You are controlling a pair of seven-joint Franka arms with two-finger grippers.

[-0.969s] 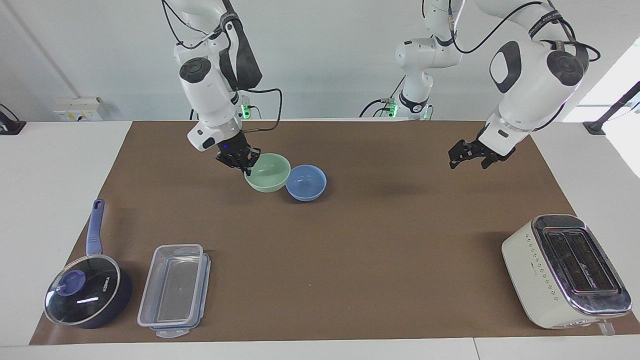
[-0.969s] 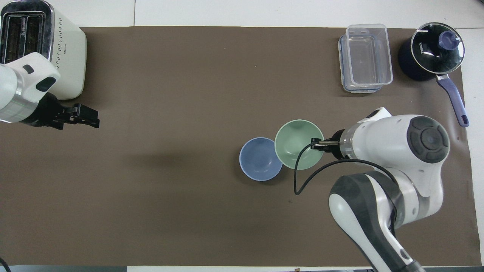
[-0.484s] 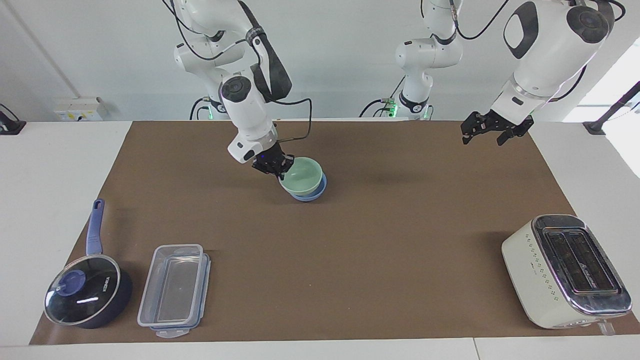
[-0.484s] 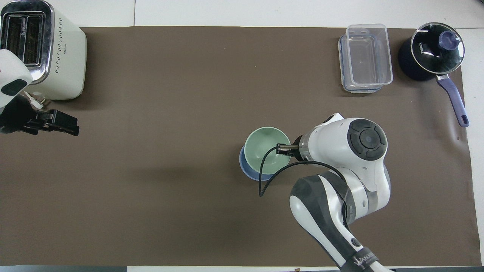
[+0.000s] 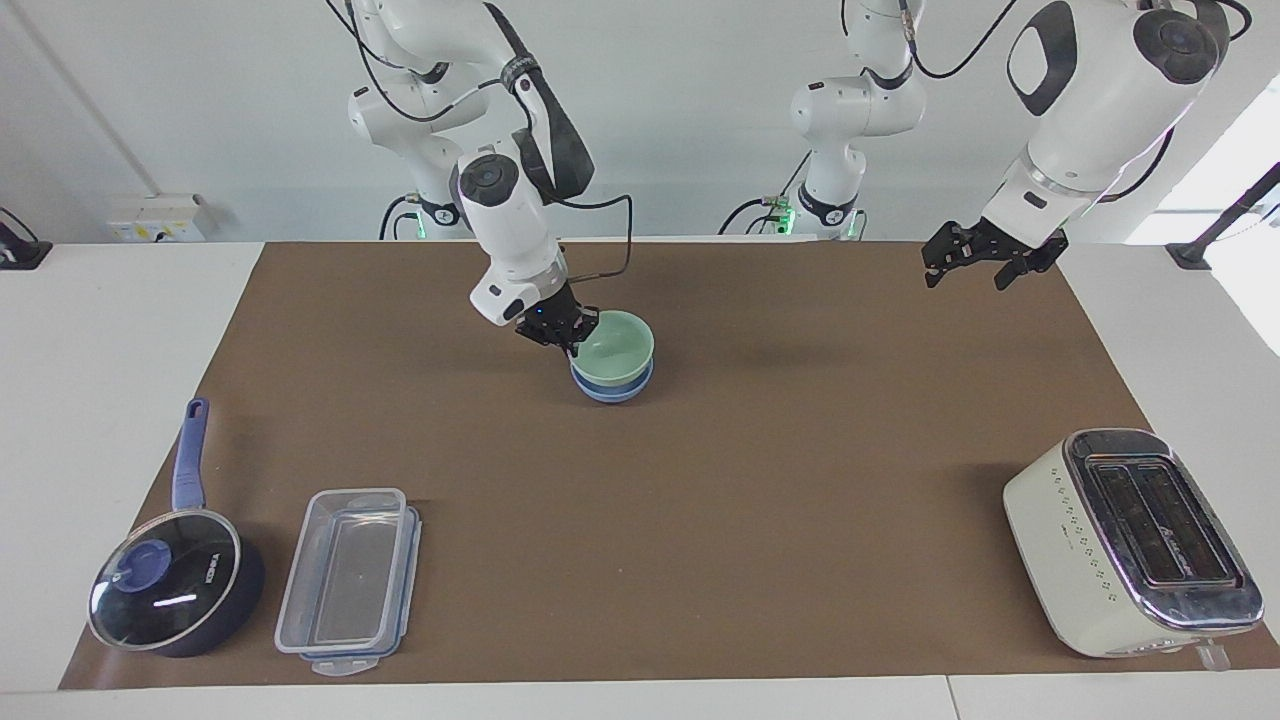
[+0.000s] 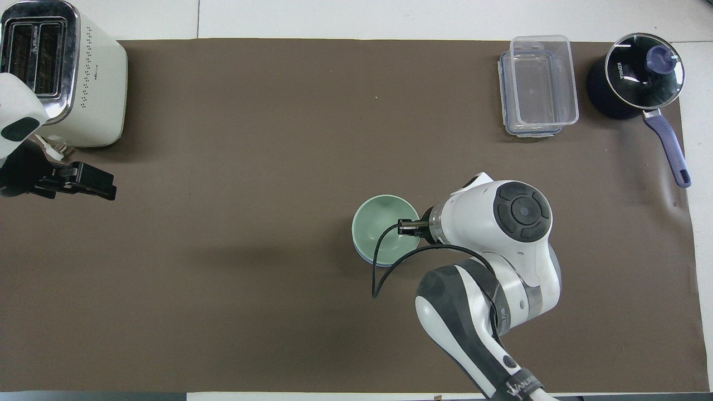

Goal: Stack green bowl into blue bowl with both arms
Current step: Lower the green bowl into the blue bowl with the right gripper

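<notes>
The pale green bowl (image 5: pixel 620 347) sits nested in the light blue bowl (image 5: pixel 612 391), near the middle of the brown mat. Only a thin blue rim shows under it in the overhead view (image 6: pixel 370 260), where the green bowl (image 6: pixel 379 223) covers the rest. My right gripper (image 5: pixel 568 334) is shut on the green bowl's rim, on the side toward the right arm's end; it also shows in the overhead view (image 6: pixel 408 227). My left gripper (image 5: pixel 975 262) is open and empty, raised over the mat's edge at the left arm's end (image 6: pixel 92 186).
A cream toaster (image 5: pixel 1130 540) stands far from the robots at the left arm's end. A clear lidded container (image 5: pixel 350 580) and a dark blue saucepan with a glass lid (image 5: pixel 170 590) stand far from the robots at the right arm's end.
My right gripper carried the green bowl from beside the blue bowl over it and down into it. My left arm rose and drew back, then stayed still.
</notes>
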